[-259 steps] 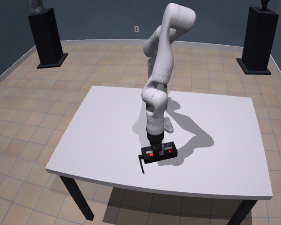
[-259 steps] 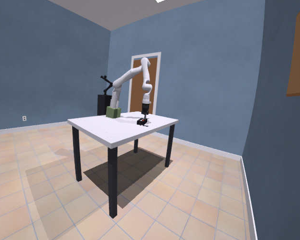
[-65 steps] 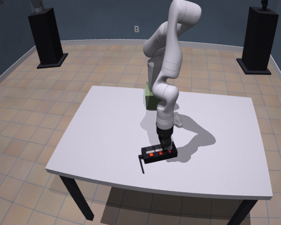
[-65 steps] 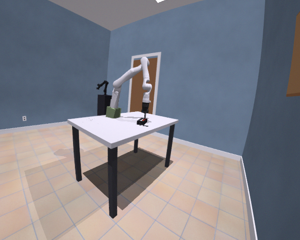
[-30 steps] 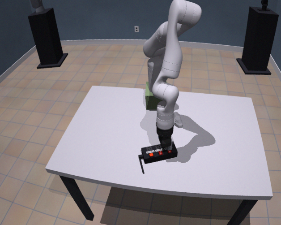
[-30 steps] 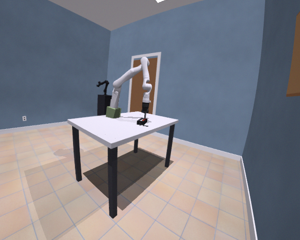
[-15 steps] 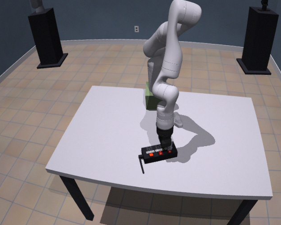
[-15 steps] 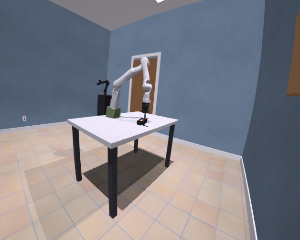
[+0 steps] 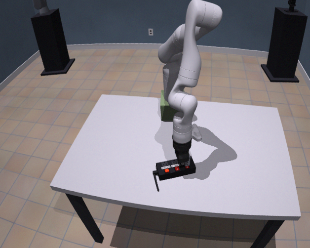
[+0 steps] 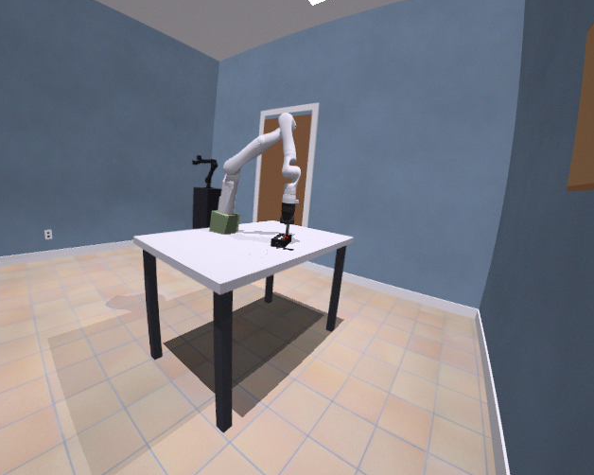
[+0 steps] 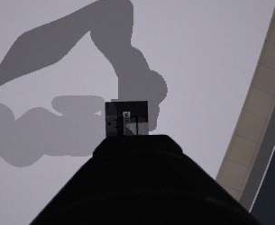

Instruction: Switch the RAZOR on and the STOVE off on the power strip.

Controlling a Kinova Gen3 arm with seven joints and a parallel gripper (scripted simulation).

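The black power strip (image 9: 174, 169) lies flat on the white table, near the front edge, with a short black cable stub (image 9: 155, 180) at its left end. It has three red switches in a row under white labels; the left switch (image 9: 166, 170) looks brighter and larger than the other two. The labels are too small to read. My gripper (image 9: 181, 159) is shut and points straight down, its tip just above or touching the strip around the right switch. In the wrist view my dark gripper body hides most of the strip (image 11: 126, 118). The strip also shows in the exterior view (image 10: 282, 239).
A green block (image 9: 166, 109) at my arm's base stands at the back of the table. Black pedestals (image 9: 52, 41) (image 9: 286, 44) stand on the floor far behind the table.
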